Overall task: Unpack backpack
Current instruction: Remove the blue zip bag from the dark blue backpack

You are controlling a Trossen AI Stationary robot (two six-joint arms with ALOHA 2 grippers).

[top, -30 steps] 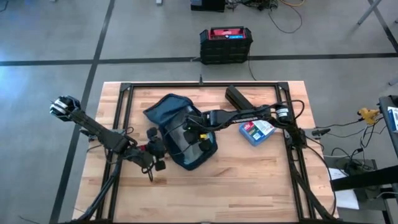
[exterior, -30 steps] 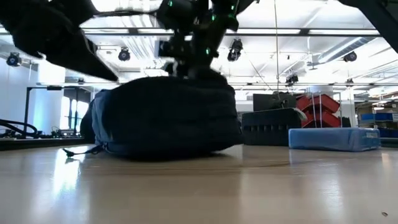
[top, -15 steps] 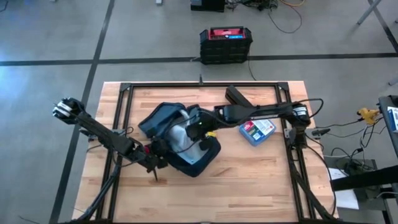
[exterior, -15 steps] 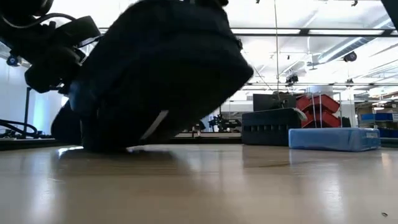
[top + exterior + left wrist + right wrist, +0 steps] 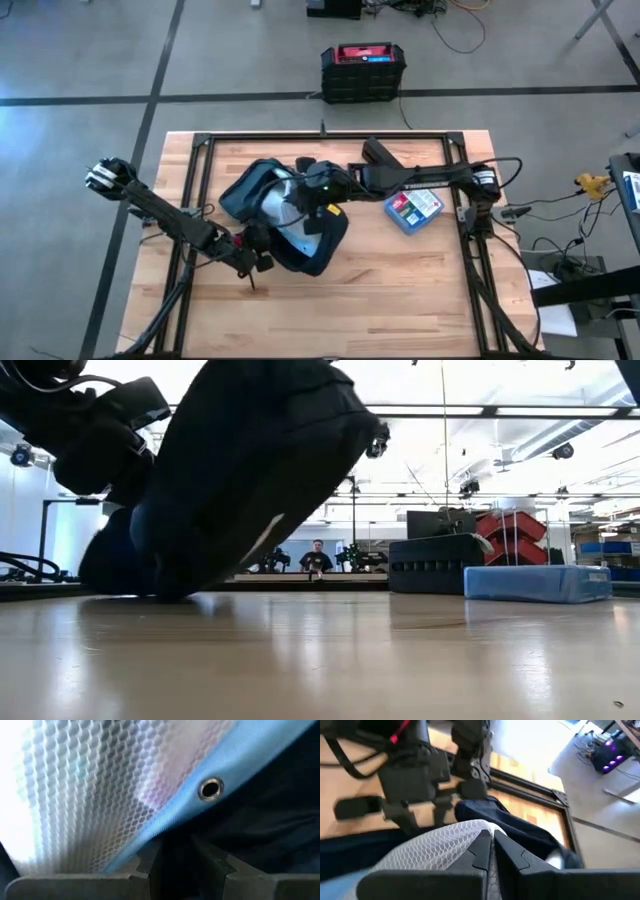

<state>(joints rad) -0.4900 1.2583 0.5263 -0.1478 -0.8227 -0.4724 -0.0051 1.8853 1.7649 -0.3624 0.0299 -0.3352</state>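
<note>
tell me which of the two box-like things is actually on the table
The small blue box with the red label, lying on the wood beside the backpack. The black crate with the red top stands on the floor beyond the table.

Tabletop (image 5: 400,280): light wood planks. Bears backpack (image 5: 320,245), tilted, one edge down; small blue box (image 5: 413,209) beside the right pincer's (image 5: 318,190) arm.

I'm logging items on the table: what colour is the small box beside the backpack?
Blue, with a red label on top: the small box shows best in the high view.
</note>
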